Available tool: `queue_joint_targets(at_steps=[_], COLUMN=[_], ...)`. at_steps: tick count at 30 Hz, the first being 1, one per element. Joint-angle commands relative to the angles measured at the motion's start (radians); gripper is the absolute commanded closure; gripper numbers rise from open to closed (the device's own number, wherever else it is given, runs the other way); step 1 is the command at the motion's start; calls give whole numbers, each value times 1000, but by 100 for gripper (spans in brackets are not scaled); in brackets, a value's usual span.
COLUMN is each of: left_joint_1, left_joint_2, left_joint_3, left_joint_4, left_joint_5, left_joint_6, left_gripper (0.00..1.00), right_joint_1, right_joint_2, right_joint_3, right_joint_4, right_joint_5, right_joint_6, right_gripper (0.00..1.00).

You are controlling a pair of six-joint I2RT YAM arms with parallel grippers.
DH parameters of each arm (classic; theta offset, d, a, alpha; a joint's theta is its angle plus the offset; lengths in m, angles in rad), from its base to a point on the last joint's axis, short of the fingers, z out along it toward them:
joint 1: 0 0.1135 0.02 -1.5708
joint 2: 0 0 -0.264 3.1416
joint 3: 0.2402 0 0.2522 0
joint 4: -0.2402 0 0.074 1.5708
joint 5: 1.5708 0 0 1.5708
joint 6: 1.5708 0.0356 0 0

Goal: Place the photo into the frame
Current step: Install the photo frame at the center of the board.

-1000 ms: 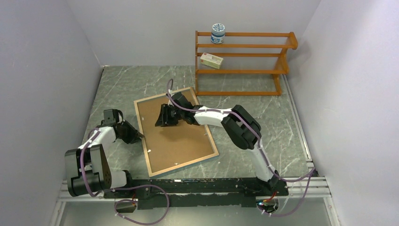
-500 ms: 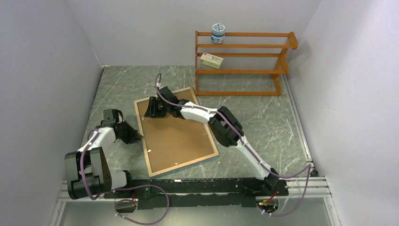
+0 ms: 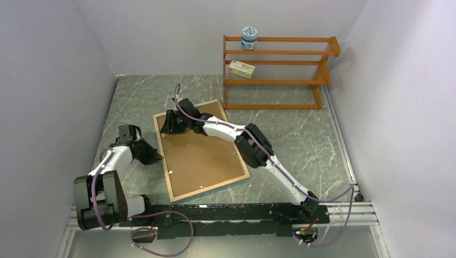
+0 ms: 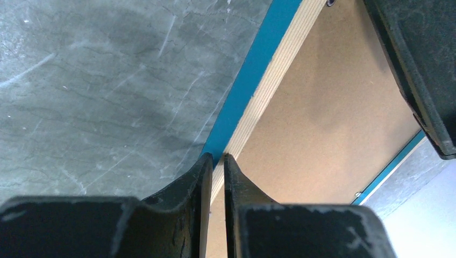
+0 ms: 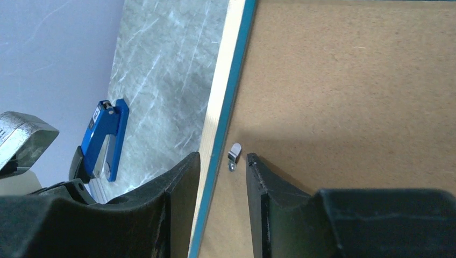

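Under right pincer [image 5: 221, 177]: frame [image 5: 216, 123] rim, between parted fingers.

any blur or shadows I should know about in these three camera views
Top view: sharp and evenly lit, with a soft shadow under the right arm on the brown backing board. Left wrist view: the fingertips and frame are sharp. Right wrist view: the small metal clip is crisp, with a shadow across the board.

The frame [image 3: 200, 149] lies back-up on the table [image 3: 301, 134], brown board showing. The right gripper [image 3: 173, 122] is over its far-left corner; the left gripper [image 3: 155, 156] is at its left edge.
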Motion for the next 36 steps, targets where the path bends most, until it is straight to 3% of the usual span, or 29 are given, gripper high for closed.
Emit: queue_joint_targets(at_steps=[1, 22, 29, 36], left_joint_1=[-9, -10, -10, -10], left_joint_2=[-1, -4, -33, -70], left_joint_3=[-3, 68, 114, 137], left_joint_4=[-92, -188, -233, -284], left_joint_5=[-45, -161, -197, -253], left_joint_6=[7, 3, 6, -17], left_gripper=[83, 83, 82, 81], right_joint_1=[26, 29, 8, 8], right_joint_2=[68, 126, 105, 146], right_joint_3=[22, 23, -41, 45], right_joint_4=[-65, 10, 106, 72], right_joint_5=[-28, -168, -235, -276], right_joint_6=[-6, -58, -51, -103], right_gripper=[59, 60, 58, 57])
